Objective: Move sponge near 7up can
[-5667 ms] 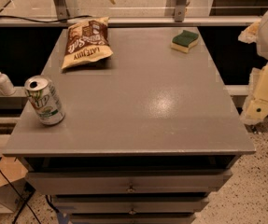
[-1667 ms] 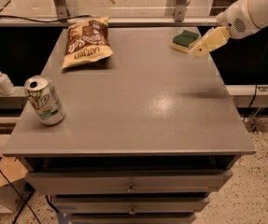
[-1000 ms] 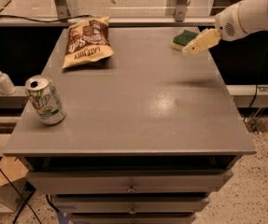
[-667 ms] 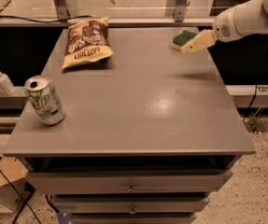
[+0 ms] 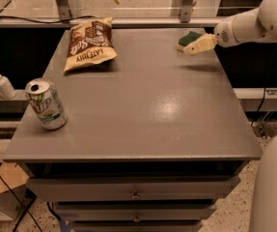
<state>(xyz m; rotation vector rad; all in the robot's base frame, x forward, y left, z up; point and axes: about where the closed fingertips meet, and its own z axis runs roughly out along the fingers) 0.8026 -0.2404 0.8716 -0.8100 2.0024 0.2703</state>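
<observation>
Reaching in from the right edge of the view, the cream-coloured gripper (image 5: 192, 47) sits at the far right corner of the grey table (image 5: 152, 105), its tip directly at the near side of the sponge (image 5: 188, 36) and overlapping it from this angle. It is released, but whether it is in contact with the sponge at all cannot be told. The sponge lies flat at that back right corner, its dark green top up and a sliver of pale yellow base showing at its left end. Behind the gripper, the white arm (image 5: 254, 21) runs off toward the upper right. The 7up can (image 5: 45, 104) stands upright near the front left corner of the table, silver top up, well apart from the sponge and diagonally across the tabletop from it. A brown and cream chip bag (image 5: 88, 43) lies flat at the back left, between the can and the far edge. Off the table to the left, a small white pump bottle (image 5: 2, 82) stands on a lower ledge. Below the tabletop, drawer fronts (image 5: 135, 195) with small knobs are stacked, and a white rounded part of the robot (image 5: 273, 187) fills the lower right corner.
</observation>
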